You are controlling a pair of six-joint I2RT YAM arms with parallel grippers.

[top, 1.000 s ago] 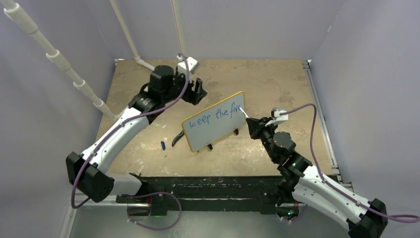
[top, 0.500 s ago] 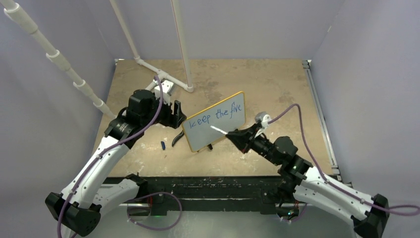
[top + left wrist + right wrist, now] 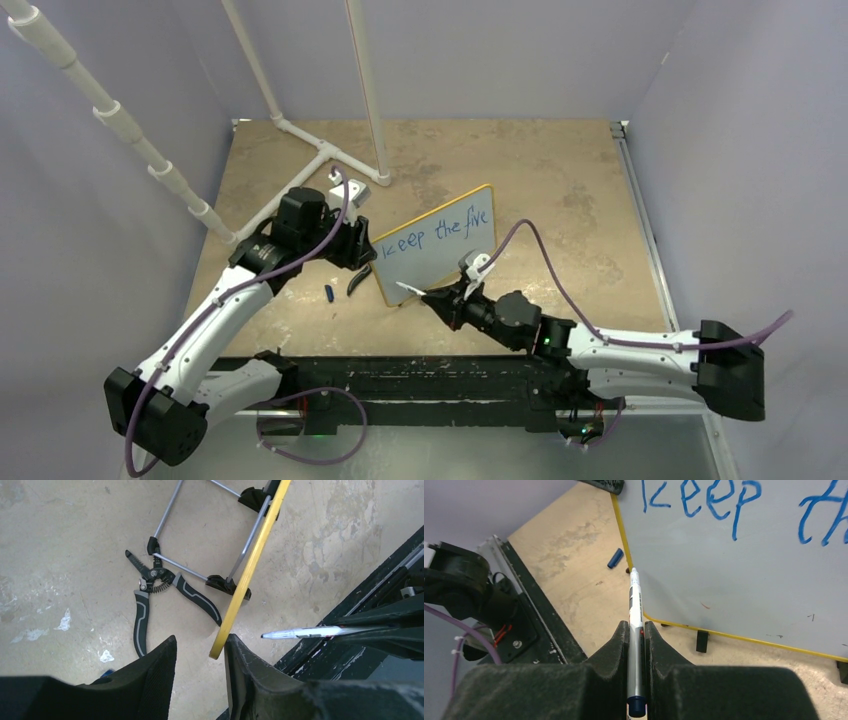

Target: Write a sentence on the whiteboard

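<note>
Whiteboard [image 3: 440, 262] stands tilted on bench [image 3: 560, 180], mid-bench between both arms. Sentence [image 3: 440, 228] reads "keep the five" in blue, top line only. Right pincer [image 3: 636, 625] pinching marker [image 3: 635, 605], tip near board's lower left corner, not touching. Left pincer [image 3: 201, 640] spread, board's left edge just ahead of gap. Pliers [image 3: 150, 595] and blue cap [image 3: 329, 293] lie beside board.

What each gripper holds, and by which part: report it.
Right gripper clamps the marker by its rear barrel. Left gripper holds nothing; its open jaws flank an edge of the whiteboard.
</note>
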